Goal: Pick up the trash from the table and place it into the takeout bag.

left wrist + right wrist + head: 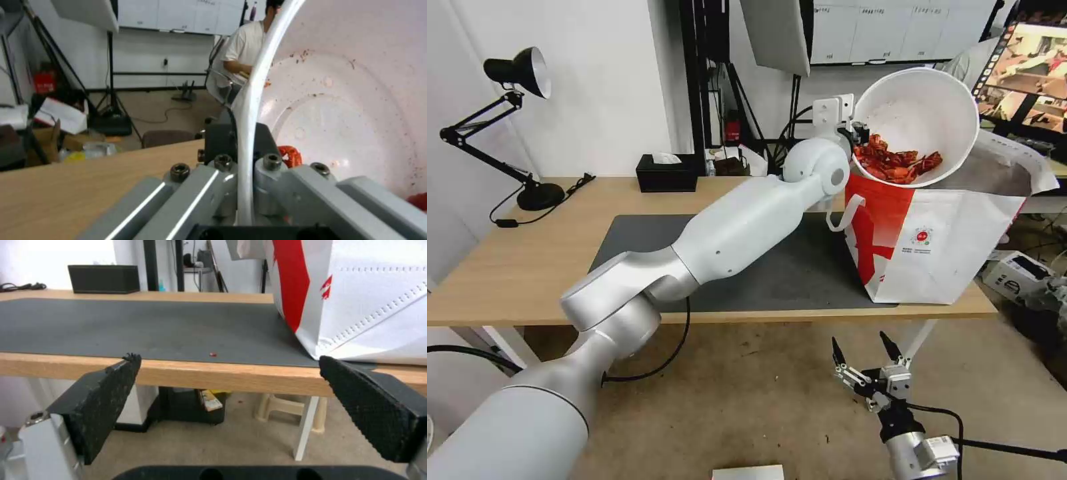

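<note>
Light-wood desk top (527,267) with a dark grey mat (800,273) runs mid-frame. Upper right, the white round bowl (920,107) is tipped steeply, red crayfish shells (897,165) sliding low, right above the white and red takeout bag (934,247). The left gripper (247,166) is pinched on its rim, arm stretched diagonally. Wrist view shows splatter inside. Lower right, the right gripper (864,350) hangs wide apart, holding nothing.
</note>
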Controlling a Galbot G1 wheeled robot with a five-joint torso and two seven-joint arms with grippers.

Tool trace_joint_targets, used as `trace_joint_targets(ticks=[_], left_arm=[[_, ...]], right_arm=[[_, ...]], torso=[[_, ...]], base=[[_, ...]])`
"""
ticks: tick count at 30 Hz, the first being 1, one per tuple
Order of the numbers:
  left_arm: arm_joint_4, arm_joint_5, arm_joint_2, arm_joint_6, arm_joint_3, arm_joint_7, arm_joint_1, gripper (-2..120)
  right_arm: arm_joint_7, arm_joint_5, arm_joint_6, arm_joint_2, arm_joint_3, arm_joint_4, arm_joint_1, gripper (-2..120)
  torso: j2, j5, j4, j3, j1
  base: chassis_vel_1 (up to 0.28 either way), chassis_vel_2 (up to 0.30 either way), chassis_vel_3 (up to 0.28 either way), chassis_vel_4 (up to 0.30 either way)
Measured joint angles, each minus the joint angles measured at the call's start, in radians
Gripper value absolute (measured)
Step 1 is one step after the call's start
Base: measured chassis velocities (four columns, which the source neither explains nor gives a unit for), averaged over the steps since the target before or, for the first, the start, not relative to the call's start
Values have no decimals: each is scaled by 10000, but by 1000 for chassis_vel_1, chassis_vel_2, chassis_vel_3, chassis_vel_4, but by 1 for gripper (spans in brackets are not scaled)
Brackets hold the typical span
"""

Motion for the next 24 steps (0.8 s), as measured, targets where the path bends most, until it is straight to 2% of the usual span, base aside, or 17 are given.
trace_joint_targets(ticks=[4,7,9,17,24], left_arm=[[-22,725,11,-15,298,89,-62,0],[-13,1335,22,-7,497,380,-96,0],[-27,1742,30,4,655,814,-105,0],[-119,1867,41,138,834,1798,-217,0],[-5,1866,45,353,976,2147,-293,0]], right_arm=[[0,0,0,0,0,0,0,100],[0,0,0,0,0,0,0,100],[0,0,0,0,0,0,0,100],[0,0,0,0,0,0,0,100],[0,0,0,0,1,0,0,100]], torso=[[0,0,1,0,0],[0,-1,1,0,0],[0,-1,1,0,-1],[0,-1,1,0,-1],[0,-1,1,0,-1]], base=[[0,0,0,0],[0,0,0,0],[0,0,0,0],[0,0,0,0],[0,0,0,0]])
